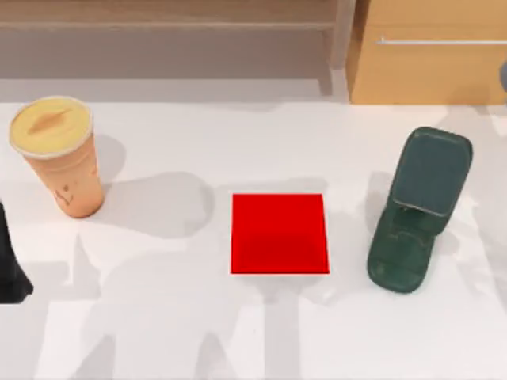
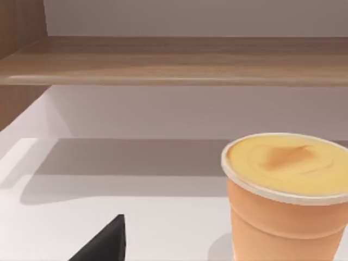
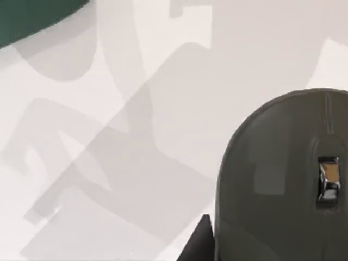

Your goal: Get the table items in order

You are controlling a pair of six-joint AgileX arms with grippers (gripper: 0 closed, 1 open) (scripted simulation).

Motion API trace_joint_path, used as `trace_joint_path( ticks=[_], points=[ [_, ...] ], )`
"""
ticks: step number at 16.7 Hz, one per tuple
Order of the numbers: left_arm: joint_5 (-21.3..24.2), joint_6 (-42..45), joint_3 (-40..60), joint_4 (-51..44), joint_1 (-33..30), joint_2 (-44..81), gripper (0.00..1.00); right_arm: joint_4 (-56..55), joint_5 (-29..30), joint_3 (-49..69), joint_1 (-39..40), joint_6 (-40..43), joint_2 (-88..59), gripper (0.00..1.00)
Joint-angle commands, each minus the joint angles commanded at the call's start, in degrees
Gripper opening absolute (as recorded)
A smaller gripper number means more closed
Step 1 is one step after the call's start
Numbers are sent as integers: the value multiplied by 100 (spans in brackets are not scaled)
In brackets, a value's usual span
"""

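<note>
**Cup at the far left, mouse under the right wrist**

While the left arm (image 1: 11, 265) shows as a dark shape at the table's left edge, just in front of the cup, its wrist camera looks level across the table (image 1: 198, 340) at the cup's upper half. One dark fingertip (image 2: 103, 244) juts into that view, beside the cup and apart from it; whether the left gripper is open or closed cannot be told. From the right wrist view, the camera looks down on the mouse, with a dark fingertip (image 3: 198, 242) just beside its shell; that gripper holds the mouse.

Counted: one orange paper cup (image 1: 59, 154) with a yellow lid, upright at the far left; one dark grey mouse (image 3: 283, 179) held above the white surface in the right gripper; one red square (image 1: 279, 233) at centre; one dark green hinged stand (image 1: 418, 210) at right; one wooden cabinet (image 1: 432, 51) behind.
</note>
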State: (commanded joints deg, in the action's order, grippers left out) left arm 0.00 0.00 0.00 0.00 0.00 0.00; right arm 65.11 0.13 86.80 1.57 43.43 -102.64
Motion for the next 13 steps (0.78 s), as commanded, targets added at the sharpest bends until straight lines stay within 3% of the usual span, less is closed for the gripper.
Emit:
trace_joint_path(
  ticks=[7,13],
  points=[
    [0,0,0,0,0,0,100,56,55,2586,954,-2477,-875,0],
    [0,0,0,0,0,0,100,126,45,3258,2142,-5069,-1971,0]
  ],
)
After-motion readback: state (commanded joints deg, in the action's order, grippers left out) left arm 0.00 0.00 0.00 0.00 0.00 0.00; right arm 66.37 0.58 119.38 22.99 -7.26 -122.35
